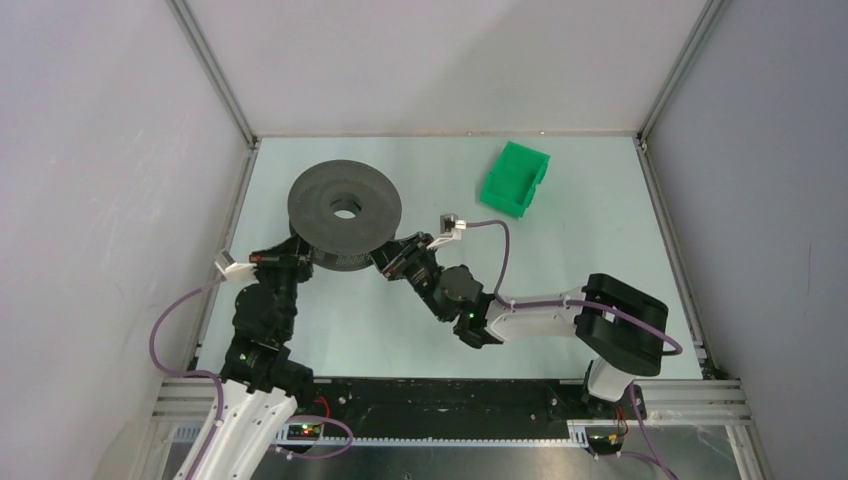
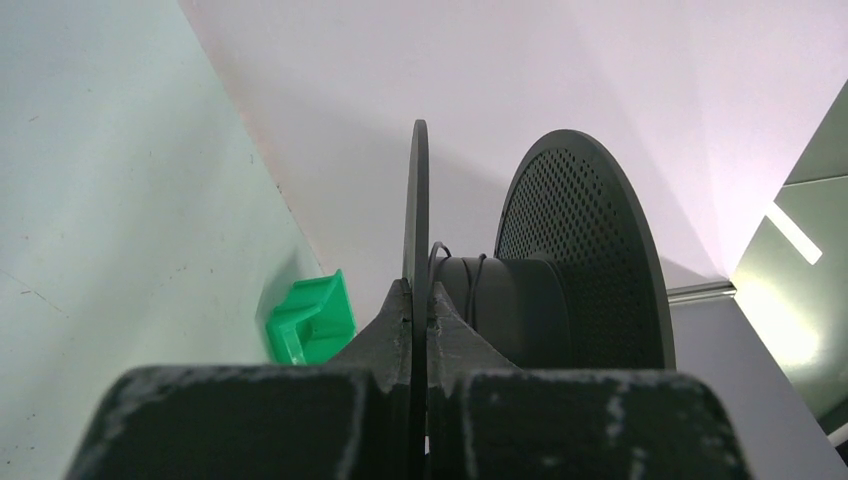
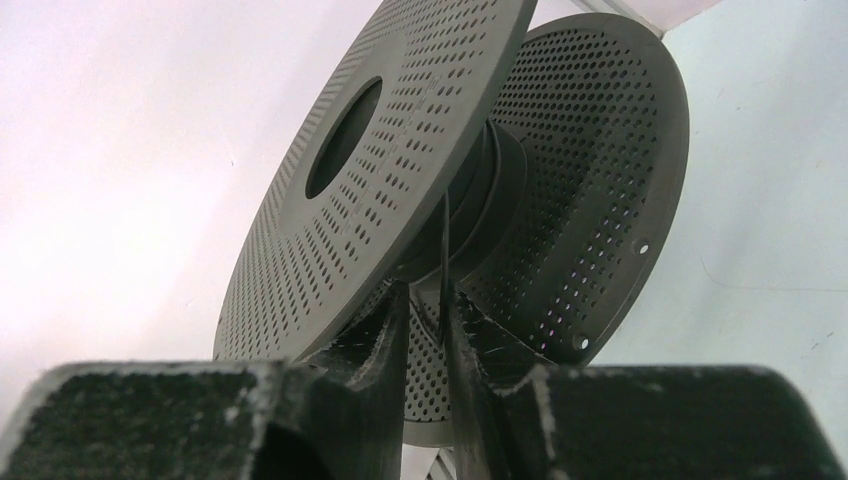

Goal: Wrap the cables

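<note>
The black perforated reel (image 1: 344, 208) is tilted above the table at the back left. My left gripper (image 1: 303, 258) is shut on the rim of one flange, whose thin edge runs between its fingertips in the left wrist view (image 2: 420, 295). A few turns of the thin dark cable (image 2: 478, 288) lie on the hub. My right gripper (image 1: 386, 258) is at the reel's right underside. In the right wrist view its jaws (image 3: 425, 296) stand narrowly apart. The cable (image 3: 445, 240) runs down from the hub into the gap, along the right finger.
A green bin (image 1: 515, 178) stands at the back right of the table, and it also shows in the left wrist view (image 2: 310, 320). Purple arm cables with white connector blocks (image 1: 452, 226) loop near both wrists. Grey walls enclose the table (image 1: 590, 250).
</note>
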Controlling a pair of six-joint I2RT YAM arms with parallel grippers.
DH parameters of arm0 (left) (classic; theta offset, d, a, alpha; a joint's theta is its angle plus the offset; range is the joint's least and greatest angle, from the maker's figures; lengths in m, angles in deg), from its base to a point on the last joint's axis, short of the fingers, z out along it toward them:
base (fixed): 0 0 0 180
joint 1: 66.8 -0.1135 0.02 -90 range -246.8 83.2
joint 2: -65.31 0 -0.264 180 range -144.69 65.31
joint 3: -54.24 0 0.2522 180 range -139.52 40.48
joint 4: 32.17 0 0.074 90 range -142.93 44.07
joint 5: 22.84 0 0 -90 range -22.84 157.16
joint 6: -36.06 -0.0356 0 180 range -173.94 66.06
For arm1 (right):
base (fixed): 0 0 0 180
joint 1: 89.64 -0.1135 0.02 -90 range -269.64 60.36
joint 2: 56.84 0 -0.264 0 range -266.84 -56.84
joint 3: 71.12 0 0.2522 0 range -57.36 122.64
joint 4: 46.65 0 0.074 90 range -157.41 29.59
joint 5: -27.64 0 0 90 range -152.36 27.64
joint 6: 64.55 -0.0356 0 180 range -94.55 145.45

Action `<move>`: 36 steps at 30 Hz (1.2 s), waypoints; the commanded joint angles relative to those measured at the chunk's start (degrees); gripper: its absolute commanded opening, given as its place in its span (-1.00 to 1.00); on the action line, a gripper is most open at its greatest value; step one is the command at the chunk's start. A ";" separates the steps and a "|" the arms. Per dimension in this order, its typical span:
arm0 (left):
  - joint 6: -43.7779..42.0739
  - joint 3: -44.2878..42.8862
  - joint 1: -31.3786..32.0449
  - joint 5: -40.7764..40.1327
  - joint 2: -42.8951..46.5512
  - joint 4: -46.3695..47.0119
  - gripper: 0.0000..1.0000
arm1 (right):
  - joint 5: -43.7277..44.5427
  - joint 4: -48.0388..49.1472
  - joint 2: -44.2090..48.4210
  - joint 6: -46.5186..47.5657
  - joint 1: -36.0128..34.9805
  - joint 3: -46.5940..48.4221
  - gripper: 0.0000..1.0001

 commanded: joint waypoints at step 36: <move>3.34 -1.53 0.87 4.29 3.16 10.02 -1.00 | 0.57 -5.99 14.41 8.98 0.63 -10.02 -0.38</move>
